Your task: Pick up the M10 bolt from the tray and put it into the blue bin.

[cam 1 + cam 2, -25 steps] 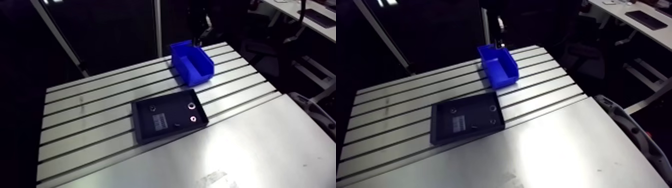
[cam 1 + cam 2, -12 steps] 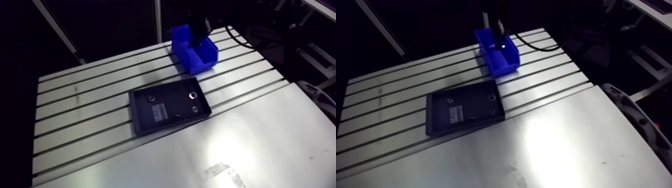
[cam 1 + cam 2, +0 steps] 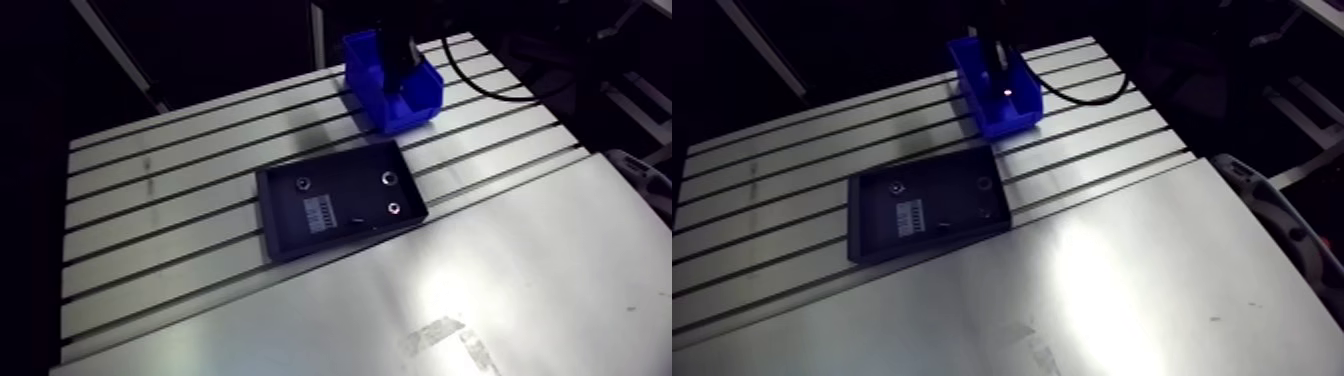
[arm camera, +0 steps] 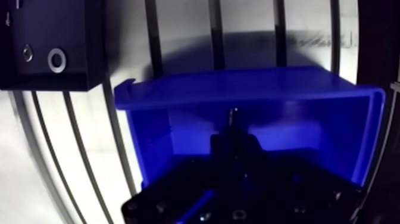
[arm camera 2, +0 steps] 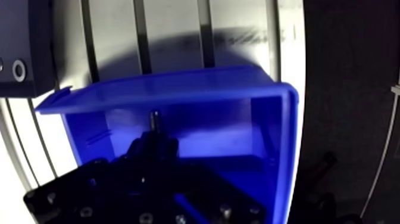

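Slotted table (image 3: 150, 200): arm (image 3: 397, 52) pointing down into blue bin (image 4: 250, 89), jaws narrow, pinching M10 bolt (image 4: 233, 114)

- The only thing that looks like print is a small pale label (image 3: 322, 213) stuck on the floor of the black tray (image 3: 345, 185).
- It has a row of short light bars on it. Could be a barcode, could be digits, I can't tell which.
- In the arm view it's way too small to make out a single character.
- The wrist view only catches a corner of the tray.
- So, honestly, nothing readable.
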